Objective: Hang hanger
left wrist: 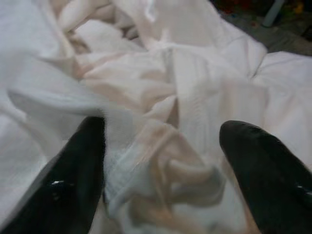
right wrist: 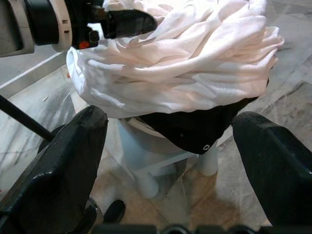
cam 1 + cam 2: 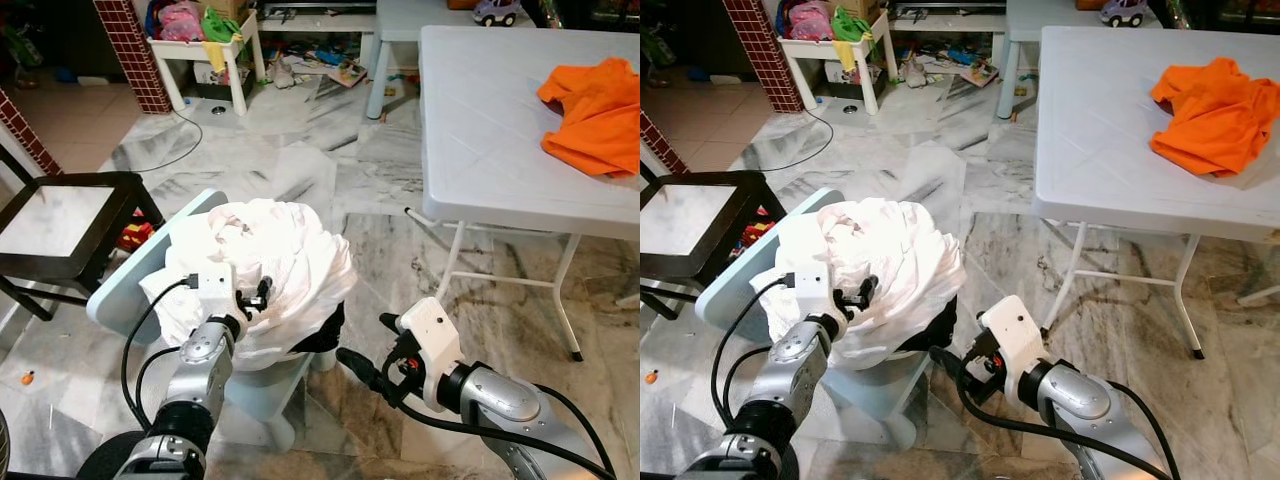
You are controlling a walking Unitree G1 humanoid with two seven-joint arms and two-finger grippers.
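With my left gripper [image 3: 262, 293] spread wide over the white cloth pile [image 3: 275, 265] on the near stool [image 3: 130, 285] and my right gripper [image 3: 365, 350] gaping just right of it, I might snag loose folds, since I can't make out any hanger among them.

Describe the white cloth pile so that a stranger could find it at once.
Start at the white folding table on the robot's right, then look left and nearer to the small pale stool. The white cloth pile heaps on it over a black garment, unlike the orange cloth lying flat on the table.
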